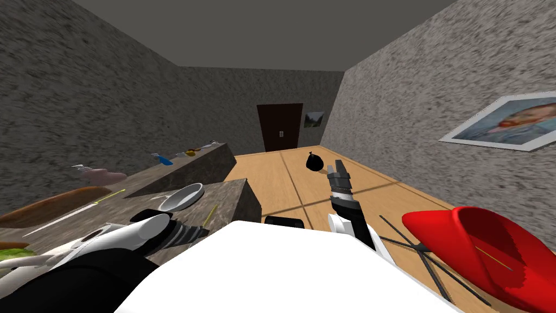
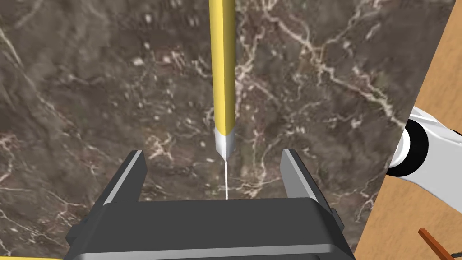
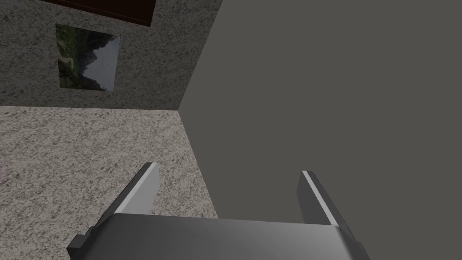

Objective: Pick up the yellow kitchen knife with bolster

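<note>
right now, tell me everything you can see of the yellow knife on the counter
The knife has a slim, straight yellow handle, a light grey bolster tapering to a point, and a blade that shows as a thin white line. It lies on the dark, marble-looking counter. Its handle points away from the left gripper and its blade runs in between the open fingers, which stand either side without touching it.

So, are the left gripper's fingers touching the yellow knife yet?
Apart. Left wrist view shows the left gripper open, bare marble counter between each finger and the yellow knife.
</note>
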Controlling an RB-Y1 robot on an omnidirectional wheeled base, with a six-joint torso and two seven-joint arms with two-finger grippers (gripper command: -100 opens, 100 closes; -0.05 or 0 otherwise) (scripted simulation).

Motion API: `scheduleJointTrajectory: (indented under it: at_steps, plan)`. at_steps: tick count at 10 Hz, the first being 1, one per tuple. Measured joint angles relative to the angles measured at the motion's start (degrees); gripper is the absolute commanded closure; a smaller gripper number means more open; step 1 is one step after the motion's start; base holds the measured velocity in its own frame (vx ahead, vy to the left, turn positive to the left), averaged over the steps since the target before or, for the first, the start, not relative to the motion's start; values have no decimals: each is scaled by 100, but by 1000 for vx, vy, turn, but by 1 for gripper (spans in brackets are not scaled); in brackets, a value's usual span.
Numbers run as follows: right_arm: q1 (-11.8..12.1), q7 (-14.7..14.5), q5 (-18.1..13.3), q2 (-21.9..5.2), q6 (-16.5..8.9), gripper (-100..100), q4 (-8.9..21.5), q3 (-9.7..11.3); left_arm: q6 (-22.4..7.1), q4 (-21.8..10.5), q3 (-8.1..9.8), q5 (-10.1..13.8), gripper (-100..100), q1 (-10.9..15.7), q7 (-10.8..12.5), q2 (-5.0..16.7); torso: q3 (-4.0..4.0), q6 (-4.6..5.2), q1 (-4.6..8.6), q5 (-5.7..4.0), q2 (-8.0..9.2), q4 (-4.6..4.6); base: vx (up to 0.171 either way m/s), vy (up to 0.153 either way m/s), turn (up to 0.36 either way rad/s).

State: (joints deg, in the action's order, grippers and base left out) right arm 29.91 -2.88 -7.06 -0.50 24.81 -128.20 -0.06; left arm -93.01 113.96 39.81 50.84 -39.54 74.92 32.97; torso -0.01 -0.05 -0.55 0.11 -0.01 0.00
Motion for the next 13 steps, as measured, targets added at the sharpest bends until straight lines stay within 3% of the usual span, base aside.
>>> scheduleJointTrajectory:
  at_steps: [10, 13]
  plan:
    - [-3, 0, 0, 0, 0, 0, 0, 0, 524, 542, 513, 134, -100, -1347, 1592, -603, 27, 3, -7, 0, 51, 10, -143, -23, -413]
    - [1, 0, 0, -1, 0, 0, 0, -2, 622, 579, 594, 167, -100, -1614, 1995, -669, 4, -4, -23, 5, 5, 2, -41, -7, -129]
